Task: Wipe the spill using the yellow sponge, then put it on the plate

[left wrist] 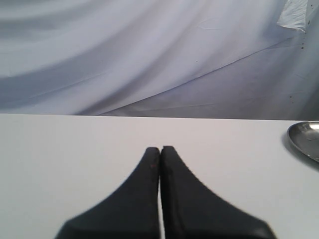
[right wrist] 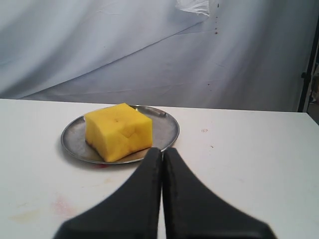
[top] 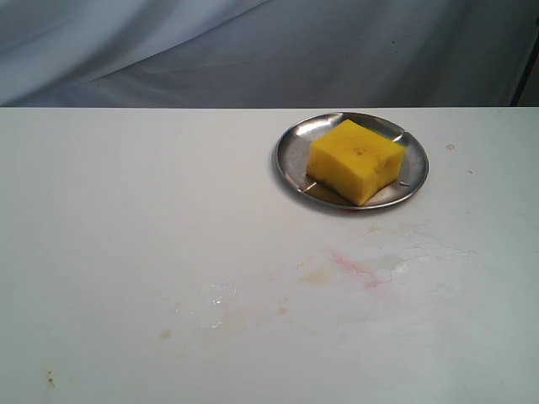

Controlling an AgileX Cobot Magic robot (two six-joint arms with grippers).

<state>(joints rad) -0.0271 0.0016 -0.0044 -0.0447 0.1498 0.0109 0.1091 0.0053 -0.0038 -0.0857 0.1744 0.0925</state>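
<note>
The yellow sponge (top: 354, 160) (right wrist: 118, 131) lies on the silver plate (top: 292, 150) (right wrist: 167, 128) at the back right of the white table. In front of the plate the spill (top: 318, 276) shows as a thin tan stain with a pink smear (top: 355, 269) (right wrist: 61, 205) and wet streaks. My right gripper (right wrist: 162, 149) is shut and empty, held level well above the table and well back from the plate. My left gripper (left wrist: 160, 148) is also shut and empty over bare table, with the plate's edge (left wrist: 304, 138) off to one side. Neither gripper appears in the exterior view.
A pale grey cloth backdrop (top: 269, 50) hangs behind the table's far edge. Small wet droplets (top: 216, 296) and a tan speck (top: 166, 334) lie on the table left of the smear. A dark stand (right wrist: 310, 64) rises beyond the table's right side.
</note>
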